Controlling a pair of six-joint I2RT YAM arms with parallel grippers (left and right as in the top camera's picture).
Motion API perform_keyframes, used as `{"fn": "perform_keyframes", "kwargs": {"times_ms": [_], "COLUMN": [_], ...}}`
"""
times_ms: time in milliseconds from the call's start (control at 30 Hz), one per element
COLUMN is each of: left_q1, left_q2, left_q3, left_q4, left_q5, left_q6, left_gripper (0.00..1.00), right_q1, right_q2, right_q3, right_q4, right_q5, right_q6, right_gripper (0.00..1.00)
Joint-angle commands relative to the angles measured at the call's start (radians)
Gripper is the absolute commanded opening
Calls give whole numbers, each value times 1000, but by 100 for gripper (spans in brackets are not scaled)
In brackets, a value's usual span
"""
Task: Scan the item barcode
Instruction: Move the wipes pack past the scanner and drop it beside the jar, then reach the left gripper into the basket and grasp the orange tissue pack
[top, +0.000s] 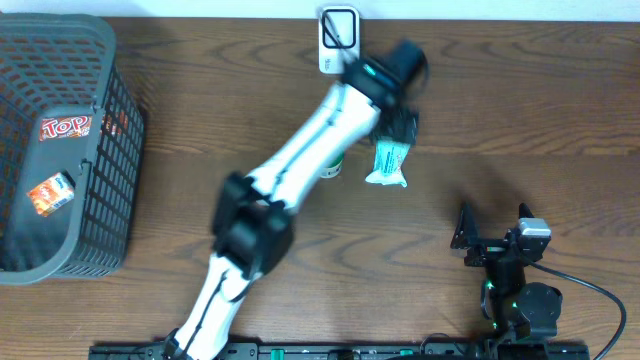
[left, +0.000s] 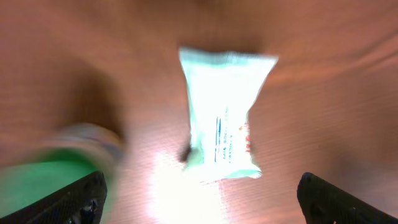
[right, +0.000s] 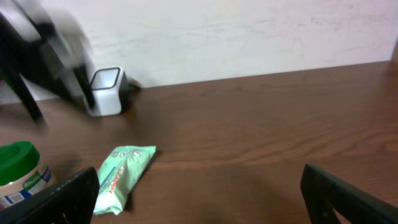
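The item, a pale green packet (top: 387, 162), lies flat on the wooden table; it also shows in the left wrist view (left: 224, 118) and the right wrist view (right: 121, 174). My left gripper (top: 400, 125) is moving fast, well above it, open (left: 202, 202), its jaws wide apart with nothing between them. The white barcode scanner (top: 338, 40) stands at the table's back edge, also seen from the right wrist (right: 107, 90). My right gripper (top: 495, 240) rests open (right: 202, 199) near the front right, well away from the packet.
A green-capped jar (top: 333, 165) stands just left of the packet, under my left arm (top: 300, 150). A dark mesh basket (top: 100, 200) with snack packs inside sits at the far left. A white wall runs behind the scanner.
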Motion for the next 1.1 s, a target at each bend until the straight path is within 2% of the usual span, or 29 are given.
{"fn": "perform_keyframes", "kwargs": {"times_ms": [0, 133, 233, 367, 533, 700, 1067], "left_q1": [119, 315, 561, 949, 1206, 1301, 1307], "left_q2": [-283, -470, -548, -552, -546, -547, -549], "left_q3": [159, 169, 169, 158, 37, -121, -551], "left_q4": [-25, -58, -167, -349, -385, -317, -53], "left_q5": [-10, -48, -55, -55, -55, -56, -82], "left_q6": [130, 147, 147, 148, 179, 193, 196], "left_gripper": [98, 98, 98, 98, 98, 98, 98], "right_q1": [-2, -2, -2, -2, -2, -2, -2], "right_q2": [-5, -5, -5, -5, -5, -5, -5], "right_q3": [-1, -1, -1, -1, -1, -1, -1], "right_q4": [-4, -4, -4, -4, -4, -4, -4], "right_q5": [5, 5, 5, 5, 5, 5, 5], "right_q6": [10, 10, 10, 10, 10, 10, 10], "right_gripper": [99, 99, 99, 99, 99, 99, 99]}}
